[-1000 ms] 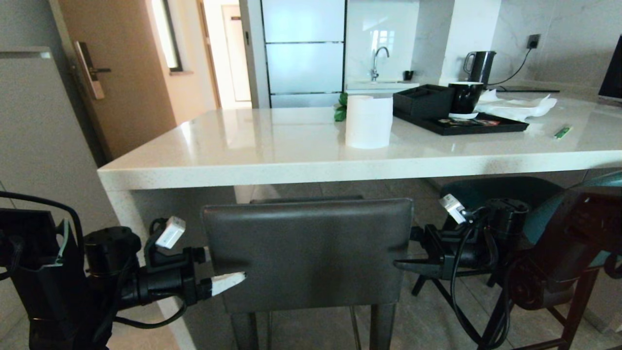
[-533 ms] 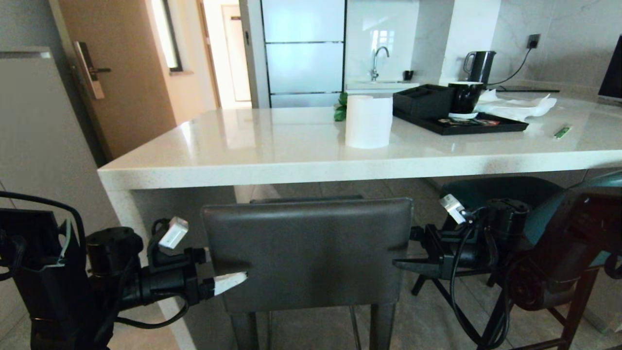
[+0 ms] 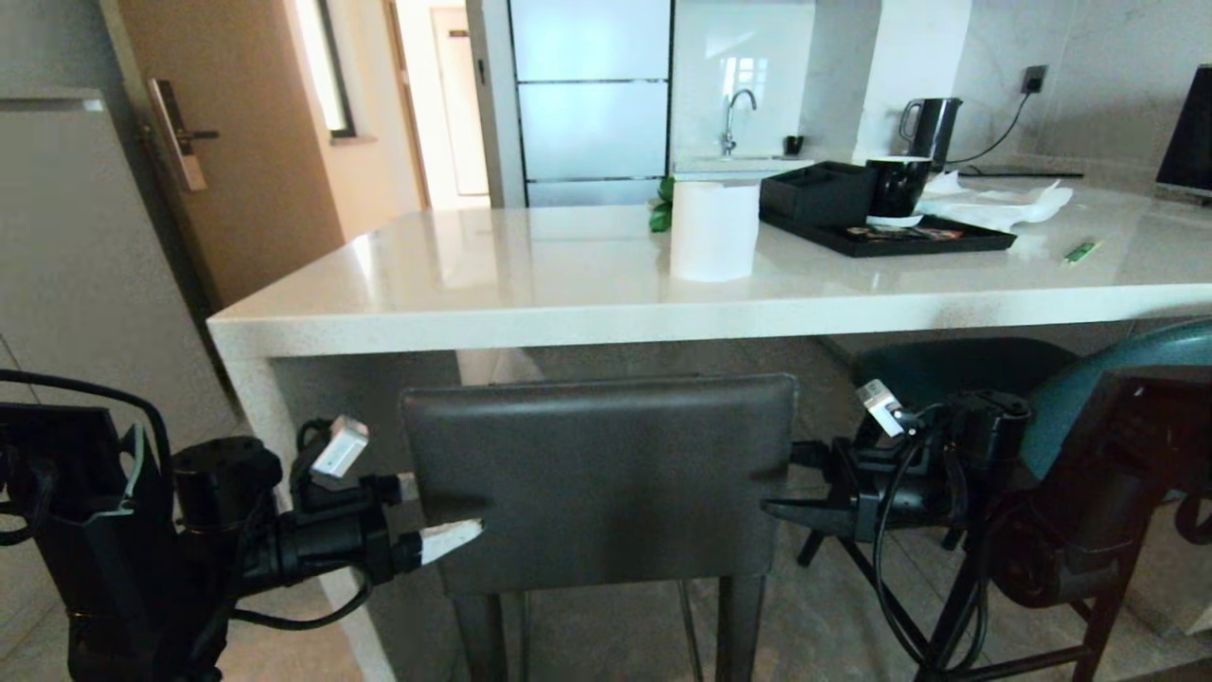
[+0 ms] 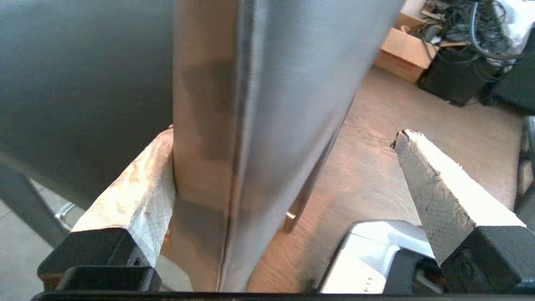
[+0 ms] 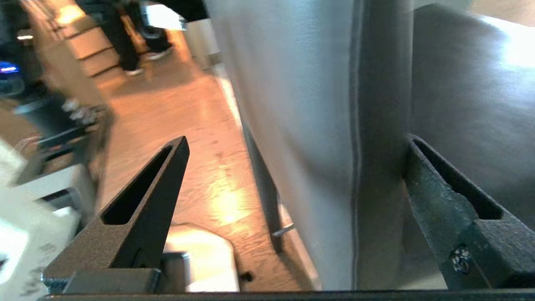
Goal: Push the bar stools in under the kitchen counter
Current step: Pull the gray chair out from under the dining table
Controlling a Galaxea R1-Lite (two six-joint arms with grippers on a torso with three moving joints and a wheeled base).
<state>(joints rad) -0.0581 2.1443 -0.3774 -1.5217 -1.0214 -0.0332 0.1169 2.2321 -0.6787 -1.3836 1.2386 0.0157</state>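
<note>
The dark-grey bar stool's square backrest [image 3: 601,474] stands just before the white kitchen counter [image 3: 568,313], its top a little below the counter's edge. My left gripper [image 3: 431,514] is open and straddles the backrest's left edge [image 4: 234,125]; one white finger [image 4: 138,188] touches it and the other stands well apart. On the backrest's right edge [image 5: 326,125] my right gripper [image 3: 791,483] is open in the same way, with its black fingers [image 5: 142,200] either side. The teal bar stool [image 3: 1117,379] stands at the right, behind my right arm, partly under the counter.
On the counter stand a white roll [image 3: 712,232], a black tray [image 3: 885,237] with a mug, and a kettle [image 3: 933,128]. The counter's slab end panel [image 3: 256,398] is close beside my left arm. A door [image 3: 237,142] is at the far left. A cardboard box [image 4: 407,52] lies on the floor.
The whole head view has shifted slightly, so the camera has moved a little; the counter corner now sits further right and higher. Both grippers keep their places at the backrest's edges.
</note>
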